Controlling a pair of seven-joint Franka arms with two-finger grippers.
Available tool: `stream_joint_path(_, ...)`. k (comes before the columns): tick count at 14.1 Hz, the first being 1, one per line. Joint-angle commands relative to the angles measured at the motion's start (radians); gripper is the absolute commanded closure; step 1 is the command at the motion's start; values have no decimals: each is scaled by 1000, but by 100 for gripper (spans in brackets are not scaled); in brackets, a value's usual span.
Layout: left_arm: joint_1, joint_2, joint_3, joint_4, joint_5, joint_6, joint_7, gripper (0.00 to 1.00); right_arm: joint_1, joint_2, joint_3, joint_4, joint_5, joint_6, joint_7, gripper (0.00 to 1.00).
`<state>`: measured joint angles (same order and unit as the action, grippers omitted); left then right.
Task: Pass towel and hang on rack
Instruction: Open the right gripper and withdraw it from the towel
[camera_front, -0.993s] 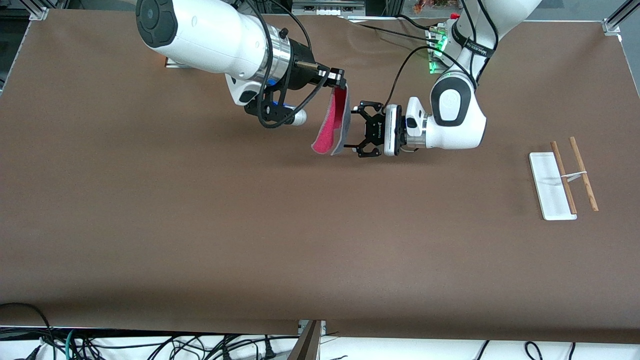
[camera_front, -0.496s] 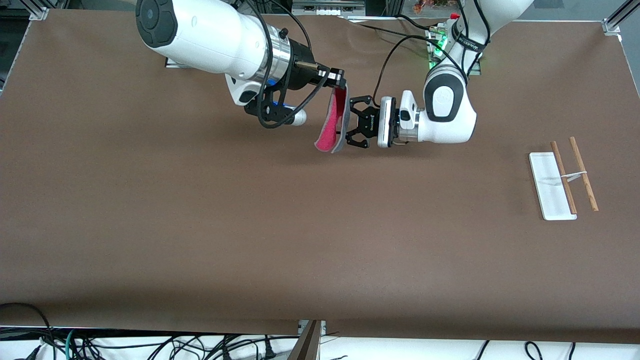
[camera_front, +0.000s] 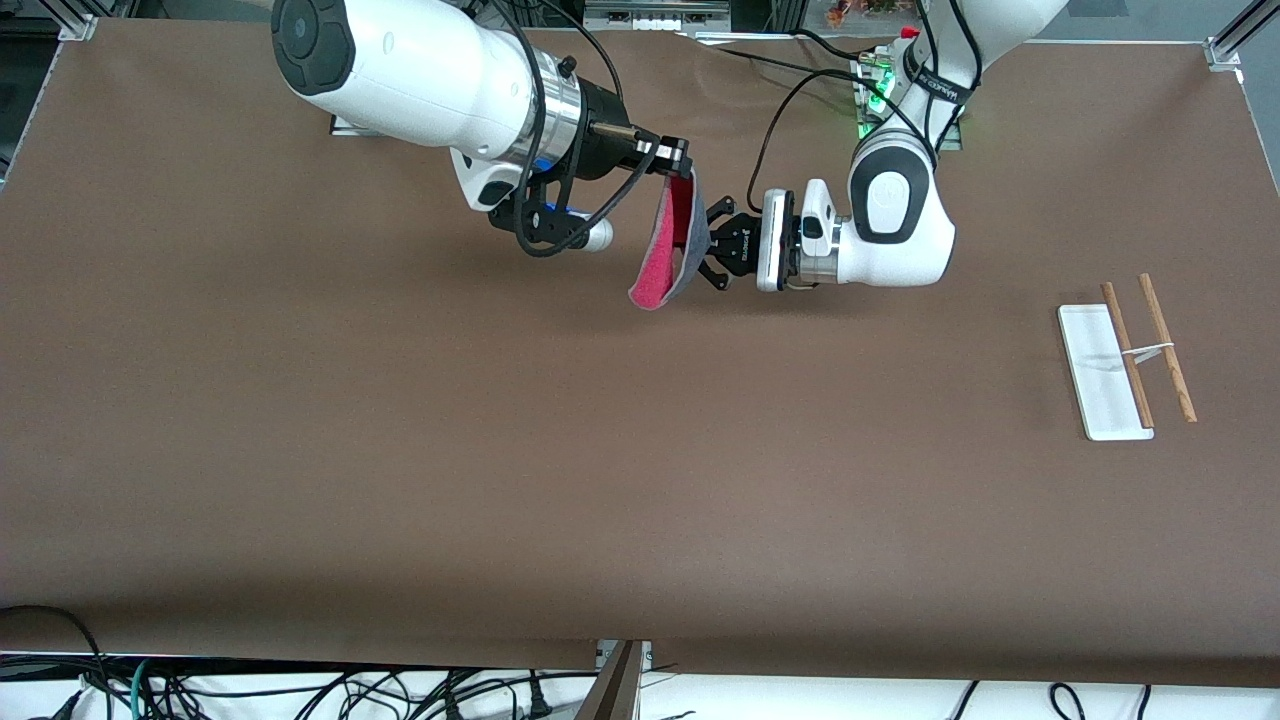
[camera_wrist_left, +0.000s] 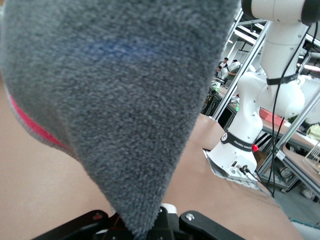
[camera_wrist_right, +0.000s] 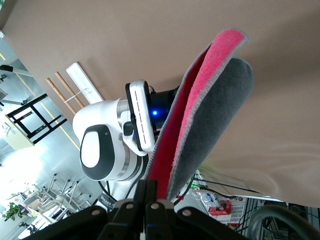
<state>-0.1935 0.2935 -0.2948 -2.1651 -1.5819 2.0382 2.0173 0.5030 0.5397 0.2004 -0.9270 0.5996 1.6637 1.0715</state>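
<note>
The towel (camera_front: 663, 250), dark grey with a pink-red reverse, hangs folded in the air over the table's middle. My right gripper (camera_front: 684, 171) is shut on its top corner, and the pinch shows in the right wrist view (camera_wrist_right: 150, 192). My left gripper (camera_front: 706, 247) reaches in level from the left arm's end and is shut on the towel's grey edge. The grey side fills the left wrist view (camera_wrist_left: 115, 100) and runs down between that gripper's jaws (camera_wrist_left: 152, 222). The rack (camera_front: 1141, 350) stands near the left arm's end of the table, with nothing on its rods.
The rack's white base plate (camera_front: 1098, 372) lies beside its two wooden rods. Cables and a lit control box (camera_front: 878, 95) sit by the left arm's base. The right arm's base (camera_wrist_left: 250, 135) shows in the left wrist view.
My left gripper has moved toward the hanging towel, reached its grey edge and narrowed its fingers onto it. The right arm has held still with the towel.
</note>
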Motion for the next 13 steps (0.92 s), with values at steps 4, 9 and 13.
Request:
stream_joint_path(4, 13, -28, -1, -21, -35, -9, 70, 100, -3, -7, -9, 4, -15, -5, 19, 44)
stream_joint_path(9, 13, -28, -1, -19, -36, -15, 70, 100, -30, -9, -48, 4, -17, -10, -2, 0)
stream_joint_path(13, 9, -36, -1, -4, -4, -1, 47, 100, -112, -17, -59, 4, -26, -100, -112, 0)
